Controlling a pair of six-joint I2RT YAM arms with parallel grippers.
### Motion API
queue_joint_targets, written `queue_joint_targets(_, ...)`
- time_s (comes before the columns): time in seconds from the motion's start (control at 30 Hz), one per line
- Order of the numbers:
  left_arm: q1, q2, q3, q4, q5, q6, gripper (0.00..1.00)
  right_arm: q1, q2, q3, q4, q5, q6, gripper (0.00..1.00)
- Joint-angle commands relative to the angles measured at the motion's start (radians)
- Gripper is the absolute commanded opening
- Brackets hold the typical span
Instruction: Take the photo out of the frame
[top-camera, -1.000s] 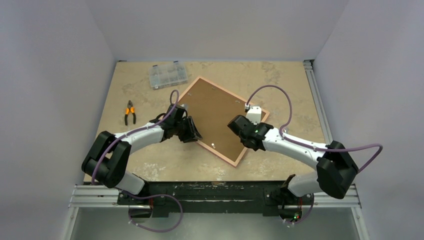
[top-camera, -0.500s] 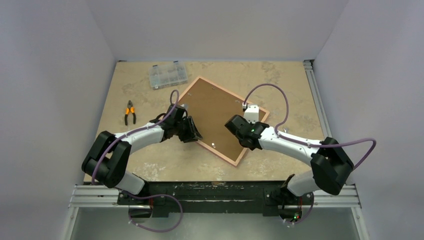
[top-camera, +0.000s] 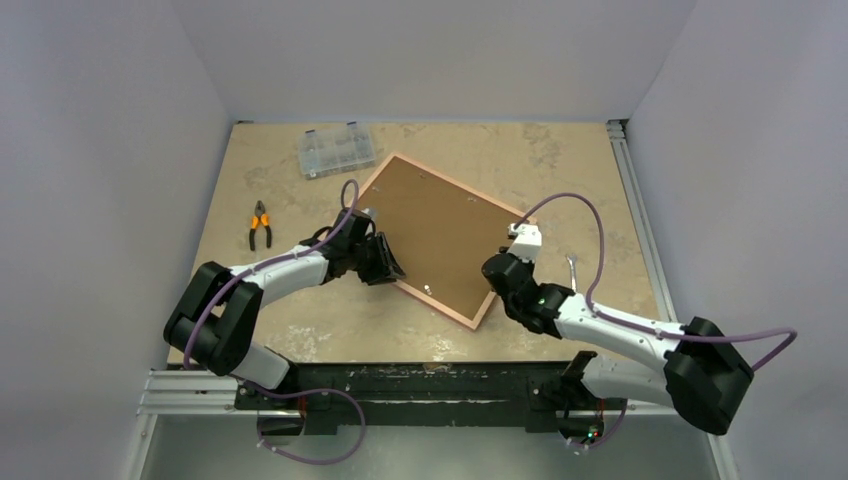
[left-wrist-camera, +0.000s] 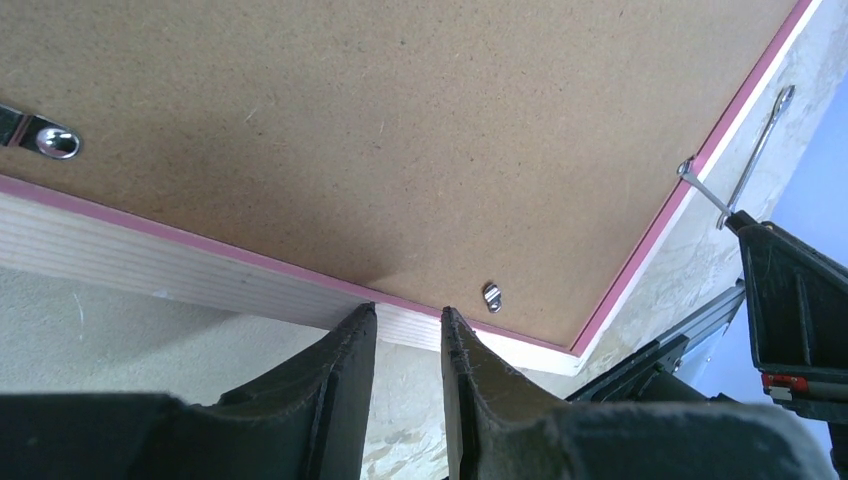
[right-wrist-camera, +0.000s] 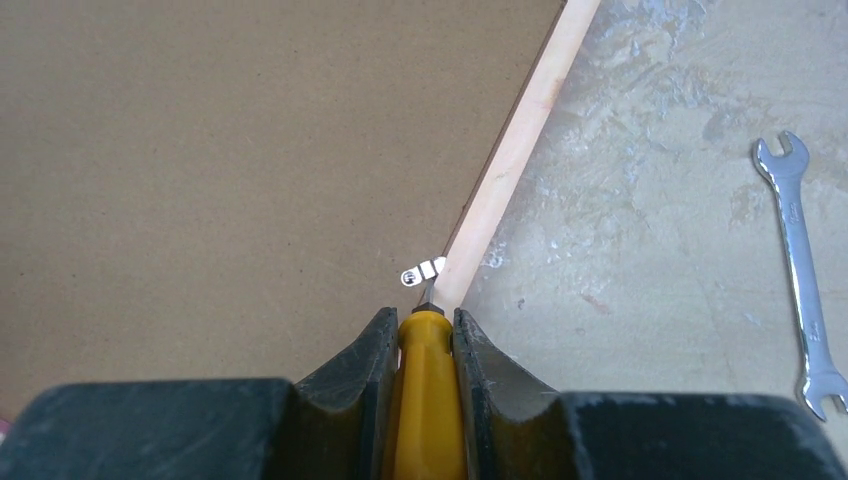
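Observation:
The frame lies face down, so its brown backing board faces up and hides the photo. My left gripper is at the frame's left edge. In the left wrist view its fingertips touch the pale wood edge, and the gripper is slightly open with nothing between the jaws. My right gripper is at the frame's right edge near the near corner. It is shut on a yellow-handled screwdriver. The screwdriver's tip sits at a small metal tab beside the frame rail.
A small wrench lies on the table right of the frame; it also shows in the right wrist view. Orange-handled pliers lie at the left. A clear compartment box stands at the back left. More metal tabs sit on the backing board.
My right gripper has turned at the frame's right edge, uncovering more of the wrench. The left arm and the frame have not moved.

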Motion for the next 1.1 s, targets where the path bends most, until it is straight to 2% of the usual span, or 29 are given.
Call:
queue_joint_targets(0.0, -0.001, 0.022, -0.033, -0.068, -0.044, 0.022, 0.29, -0.009, -0.052, -0.11, 0.269, -0.072, -0.054, 0.0)
queue_joint_targets(0.23, -0.001, 0.02, -0.038, -0.067, -0.045, 0.023, 0.29, -0.009, -0.094, -0.15, 0.365, -0.129, -0.097, 0.0)
queue_joint_targets(0.37, -0.001, 0.019, -0.049, -0.062, -0.048, 0.023, 0.3, -0.009, -0.071, -0.146, 0.385, -0.1, -0.163, 0.0)
queue_joint_targets(0.5, -0.001, 0.019, -0.06, -0.059, -0.05, 0.022, 0.29, -0.007, 0.018, -0.052, 0.277, -0.02, -0.223, 0.0)
queue_joint_targets(0.57, -0.001, 0.015, -0.063, -0.058, -0.052, 0.021, 0.29, -0.007, 0.055, -0.031, 0.276, -0.002, -0.236, 0.0)
queue_joint_targets(0.73, -0.001, 0.017, -0.063, -0.057, -0.053, 0.02, 0.29, 0.002, 0.205, 0.096, 0.155, 0.135, -0.208, 0.0)
queue_joint_targets(1.07, 0.0, 0.034, -0.075, -0.053, -0.059, 0.021, 0.29, 0.01, 0.291, 0.142, 0.128, 0.186, -0.197, 0.0)
